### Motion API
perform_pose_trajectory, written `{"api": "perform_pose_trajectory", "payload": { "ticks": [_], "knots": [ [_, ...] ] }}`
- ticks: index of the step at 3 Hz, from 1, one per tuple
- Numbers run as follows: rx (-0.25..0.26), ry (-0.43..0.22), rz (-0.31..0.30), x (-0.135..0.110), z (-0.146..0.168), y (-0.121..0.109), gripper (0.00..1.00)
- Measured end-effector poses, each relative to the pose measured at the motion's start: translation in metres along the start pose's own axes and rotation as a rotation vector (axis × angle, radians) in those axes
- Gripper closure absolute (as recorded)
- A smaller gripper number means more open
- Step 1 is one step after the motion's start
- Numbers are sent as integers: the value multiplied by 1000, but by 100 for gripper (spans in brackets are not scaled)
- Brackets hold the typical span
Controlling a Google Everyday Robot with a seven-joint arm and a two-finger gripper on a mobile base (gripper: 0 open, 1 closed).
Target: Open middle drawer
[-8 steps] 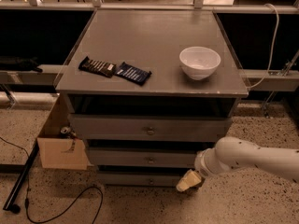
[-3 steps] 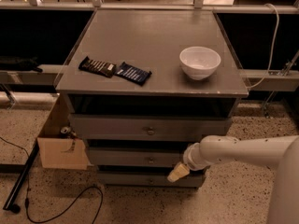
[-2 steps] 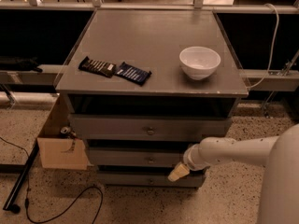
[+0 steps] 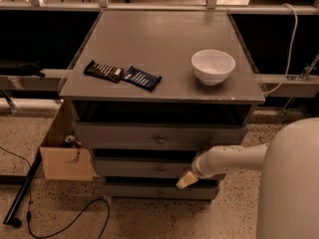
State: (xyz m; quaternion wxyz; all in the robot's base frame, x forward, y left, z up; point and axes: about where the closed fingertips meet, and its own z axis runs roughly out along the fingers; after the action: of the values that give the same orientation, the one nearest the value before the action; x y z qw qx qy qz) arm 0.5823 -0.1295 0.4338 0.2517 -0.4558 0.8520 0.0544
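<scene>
A grey cabinet (image 4: 164,54) has three flat-fronted drawers, each with a small round knob. The middle drawer (image 4: 134,169) sits between the taller top drawer (image 4: 119,135) and the slimmer bottom drawer (image 4: 139,190). Its knob (image 4: 160,171) is at the centre of its front. All three fronts look pushed in. My gripper (image 4: 187,179), tan-tipped on a white arm (image 4: 234,158), is at the lower edge of the middle drawer's front, a little right of and below the knob. The arm reaches in from the right.
On the cabinet top lie a white bowl (image 4: 213,66) and two dark snack bars (image 4: 103,71) (image 4: 142,78). A cardboard box (image 4: 65,161) stands against the cabinet's left side. A black cable (image 4: 70,225) and a black pole (image 4: 22,193) lie on the floor at the left.
My gripper has moved left along the drawer fronts, from the cabinet's right edge toward the middle drawer's knob. My white arm body now fills more of the right edge.
</scene>
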Motion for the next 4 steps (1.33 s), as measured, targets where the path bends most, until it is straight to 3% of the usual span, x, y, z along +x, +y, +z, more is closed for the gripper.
{"api": "perform_pose_trajectory", "payload": {
  "ticks": [1, 4],
  "knots": [
    [11, -15, 7, 0, 5, -4, 0],
    [-9, 19, 59, 16, 23, -20, 0]
  ]
}}
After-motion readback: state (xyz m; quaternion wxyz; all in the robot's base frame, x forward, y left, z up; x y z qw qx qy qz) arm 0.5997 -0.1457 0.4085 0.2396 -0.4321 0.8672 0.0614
